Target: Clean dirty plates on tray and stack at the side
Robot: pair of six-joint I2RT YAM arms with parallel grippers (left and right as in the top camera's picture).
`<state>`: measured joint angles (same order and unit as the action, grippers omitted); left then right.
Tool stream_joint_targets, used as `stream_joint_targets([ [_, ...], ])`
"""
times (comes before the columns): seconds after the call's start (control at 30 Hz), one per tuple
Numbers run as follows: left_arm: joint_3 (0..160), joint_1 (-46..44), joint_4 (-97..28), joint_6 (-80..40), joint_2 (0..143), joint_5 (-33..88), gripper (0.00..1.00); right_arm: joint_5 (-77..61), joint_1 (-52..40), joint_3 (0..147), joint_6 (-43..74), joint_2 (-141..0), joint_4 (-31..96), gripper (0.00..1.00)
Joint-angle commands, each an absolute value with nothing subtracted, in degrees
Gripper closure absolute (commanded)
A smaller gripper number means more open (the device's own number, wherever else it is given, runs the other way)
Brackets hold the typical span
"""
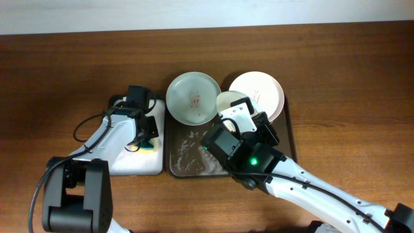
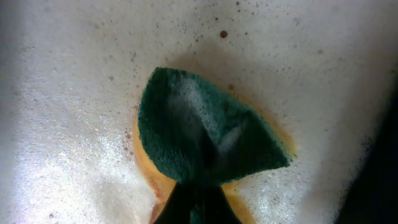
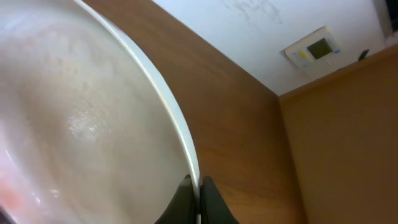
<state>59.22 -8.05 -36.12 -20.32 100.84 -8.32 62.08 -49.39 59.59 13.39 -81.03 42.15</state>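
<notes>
Plate (image 3: 93,118) rim in right tool (image 3: 199,185)

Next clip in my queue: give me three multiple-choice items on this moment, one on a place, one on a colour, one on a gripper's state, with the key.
1. Where is the sponge?
A. In the small white tray, left of the dark tray
B. On a green dish
C. On bare wood

2. What colour is the far-left plate on the dark tray?
A. Blue
B. Pale green
C. Black

3. What is the right gripper doing?
A. Hanging open above the table
B. Shut on the rim of a white plate
C. Holding the sponge

Key:
1 A: the left wrist view shows the sponge lying on a foamy white surface, and the overhead view places it in the small tray.
2 B: overhead, it looks greenish beside the white one.
3 B: the right wrist view shows both fingers pinching the rim.
</notes>
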Motion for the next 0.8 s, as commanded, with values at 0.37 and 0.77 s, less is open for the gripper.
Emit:
stream_joint_targets([
  [0.37,58.96,-7.81,-33.19,-14.28,102.21,-4.75,1.00,2.13,26.92,60.12,24.27,-81.45,43.16,0.96],
  [0.77,58.96,-7.81,-33.45,-14.28,102.21,-4.75,0.98,-31.75,24.56,65.76,7.31,-91.33,36.64,0.36],
])
